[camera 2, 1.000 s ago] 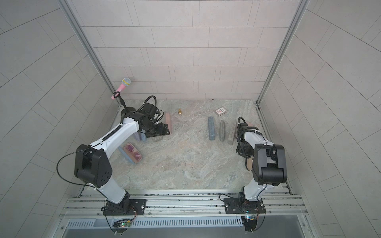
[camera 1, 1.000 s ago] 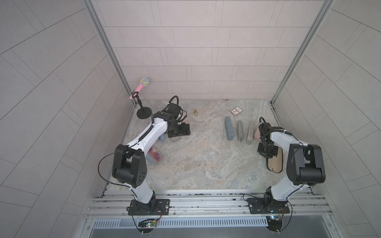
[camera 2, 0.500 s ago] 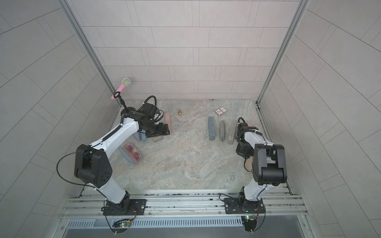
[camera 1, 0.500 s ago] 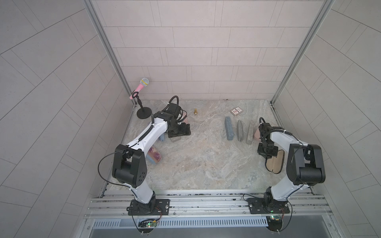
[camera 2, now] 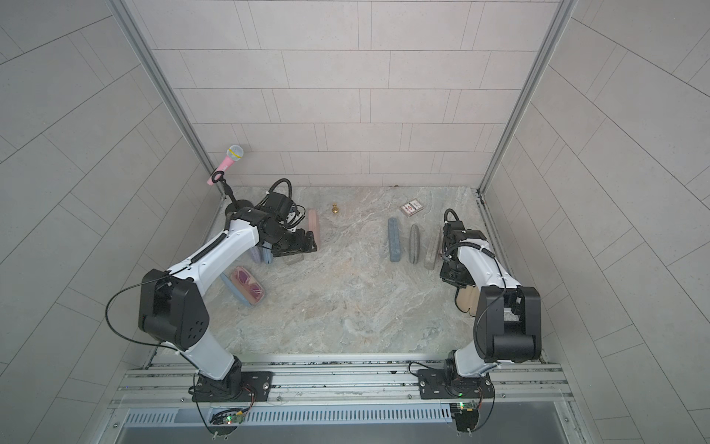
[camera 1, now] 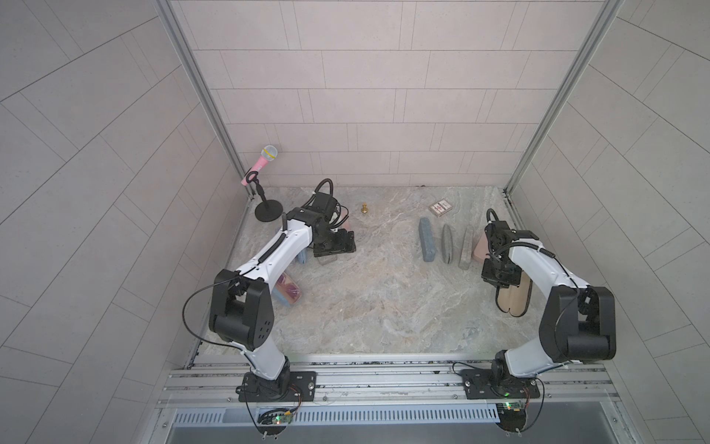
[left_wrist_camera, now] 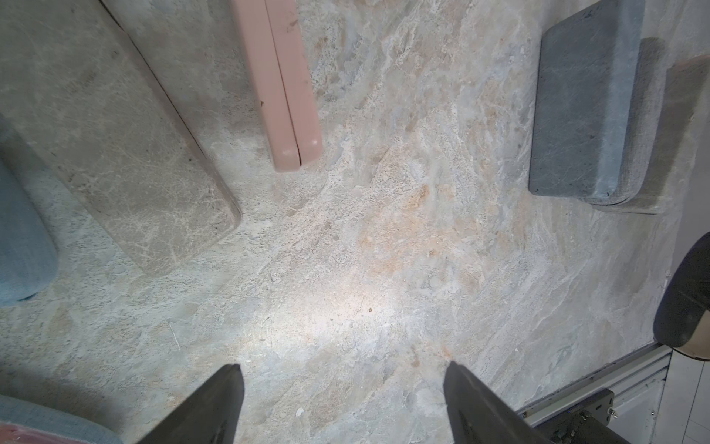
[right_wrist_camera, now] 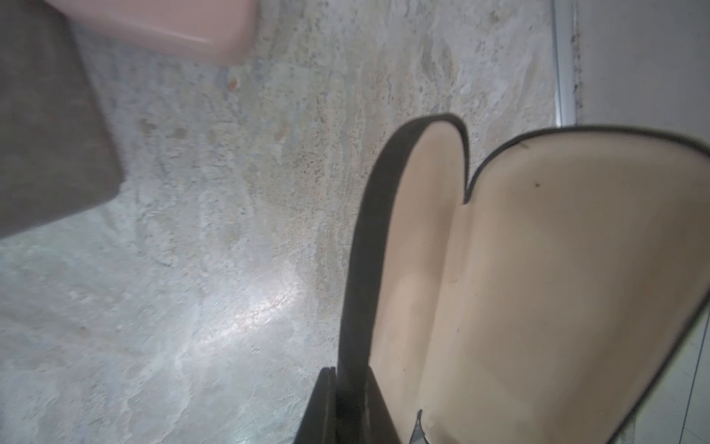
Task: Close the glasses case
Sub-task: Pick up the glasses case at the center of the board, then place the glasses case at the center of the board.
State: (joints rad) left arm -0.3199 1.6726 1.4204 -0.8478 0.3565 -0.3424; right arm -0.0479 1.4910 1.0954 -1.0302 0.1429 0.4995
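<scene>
The right claw (right_wrist_camera: 347, 373) is pressed nearly together, pinching the black wall of one half of the glasses case (right_wrist_camera: 538, 269). The left claw (left_wrist_camera: 342, 368) is spread wide and grips nothing, hanging over bare stone toward the back left.

The marbled worktop (camera 1: 384, 303) carries everything. In a top view the glasses case (camera 1: 516, 303), black outside and beige inside, lies open at the worktop's right edge, just beside the right arm, with its lining facing up.

A pink microphone (camera 1: 265, 159) on a black stand sits in the back left corner. Near the left arm, an open blue case (camera 2: 248, 286) holds pink-lensed glasses.

Right of centre, three closed cases stand in a row, near one another but apart: a blue-grey case (camera 1: 427, 239), a grey case (camera 1: 447, 243) and a taupe case (camera 1: 466, 246). A pink case (camera 1: 480, 249) lies just past the taupe one, partly hidden by the right arm.

A card pack (camera 1: 440, 207) lies behind the row. A small gold piece (camera 1: 364, 208) stands near the back wall.
</scene>
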